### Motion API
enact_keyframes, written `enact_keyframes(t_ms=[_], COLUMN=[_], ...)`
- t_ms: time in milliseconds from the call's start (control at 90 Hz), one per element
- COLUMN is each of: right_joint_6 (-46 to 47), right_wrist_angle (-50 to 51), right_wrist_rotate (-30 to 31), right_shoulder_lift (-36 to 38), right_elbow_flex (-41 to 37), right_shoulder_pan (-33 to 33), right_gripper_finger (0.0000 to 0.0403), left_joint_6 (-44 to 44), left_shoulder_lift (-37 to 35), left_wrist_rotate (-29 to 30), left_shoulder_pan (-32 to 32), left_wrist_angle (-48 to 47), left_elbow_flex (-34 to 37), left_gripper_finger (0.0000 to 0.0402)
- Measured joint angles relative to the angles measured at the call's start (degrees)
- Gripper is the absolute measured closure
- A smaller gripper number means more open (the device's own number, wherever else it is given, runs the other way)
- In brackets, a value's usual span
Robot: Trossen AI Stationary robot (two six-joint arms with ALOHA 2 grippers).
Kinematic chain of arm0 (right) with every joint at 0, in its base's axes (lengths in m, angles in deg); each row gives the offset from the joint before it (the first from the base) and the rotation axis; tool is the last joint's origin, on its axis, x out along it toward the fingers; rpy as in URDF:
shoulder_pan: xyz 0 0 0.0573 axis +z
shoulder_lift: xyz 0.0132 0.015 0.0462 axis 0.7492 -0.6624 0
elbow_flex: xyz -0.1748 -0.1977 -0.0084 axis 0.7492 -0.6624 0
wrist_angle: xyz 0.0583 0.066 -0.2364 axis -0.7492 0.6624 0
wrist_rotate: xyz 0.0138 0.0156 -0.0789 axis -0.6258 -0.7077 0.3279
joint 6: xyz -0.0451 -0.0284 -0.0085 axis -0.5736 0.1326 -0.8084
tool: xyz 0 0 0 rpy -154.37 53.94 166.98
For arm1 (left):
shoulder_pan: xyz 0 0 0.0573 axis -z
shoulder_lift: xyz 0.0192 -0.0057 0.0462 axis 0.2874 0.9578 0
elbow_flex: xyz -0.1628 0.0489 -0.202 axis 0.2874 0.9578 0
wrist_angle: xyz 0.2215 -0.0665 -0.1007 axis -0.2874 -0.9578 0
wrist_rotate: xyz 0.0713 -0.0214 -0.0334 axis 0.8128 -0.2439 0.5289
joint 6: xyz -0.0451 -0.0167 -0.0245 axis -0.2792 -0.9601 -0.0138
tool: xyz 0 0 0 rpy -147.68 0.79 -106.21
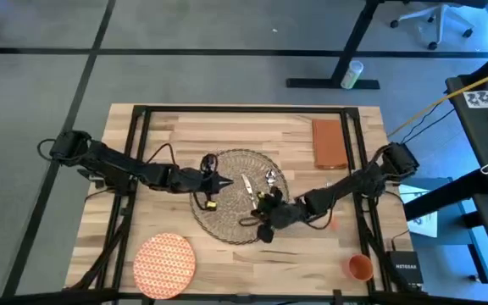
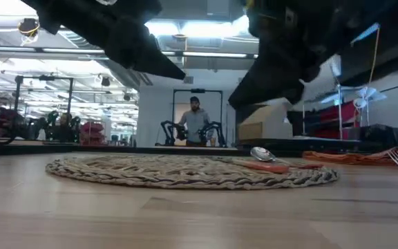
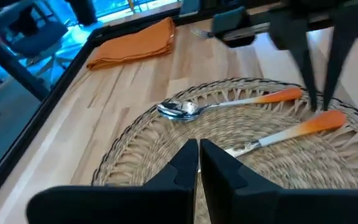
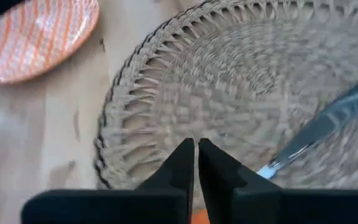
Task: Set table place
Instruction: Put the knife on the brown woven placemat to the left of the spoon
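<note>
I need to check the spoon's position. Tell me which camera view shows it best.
The left wrist view: the spoon lies whole on the woven placemat, bowl and orange handle clear. The high view shows it tiny, the low view edge-on; the right wrist view shows only the knife.

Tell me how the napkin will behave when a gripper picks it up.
The napkin looks like soft folded cloth, so it would probably droop and may unfold if pinched at one edge. It lies flat on the table, so it seems light and unlikely to roll, though it may bunch when pushed.
</note>
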Motion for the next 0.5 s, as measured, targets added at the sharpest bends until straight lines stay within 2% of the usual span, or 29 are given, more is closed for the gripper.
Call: enact_keyframes(t_ms=[256,378,500], right_joint_6=[-16.6,-22.9,-28.5], right_wrist_angle=[9.9,10.7,13.1], right_wrist_rotate=[-8.7,-13.0,-14.4], right_shoulder_lift=[2.1,2.1,2.1], right_elbow_flex=[0.0,0.0,1.2], right_shoulder_pan=[-6.9,-10.2,-12.6], right_gripper_finger=[0.0402,0.0402,0.0402], left_joint_6=[-3.7,-8.3,-13.3], left_shoulder_lift=[-0.1,-0.1,-0.1], left_wrist_rotate=[1.2,1.7,1.7], left_shoulder_pan=[0.2,0.2,0.7], left_wrist_angle=[-7.0,-12.6,-19.6], left_elbow_flex=[0.0,0.0,0.0], left_gripper_finger=[0.0402,0.0402,0.0402])
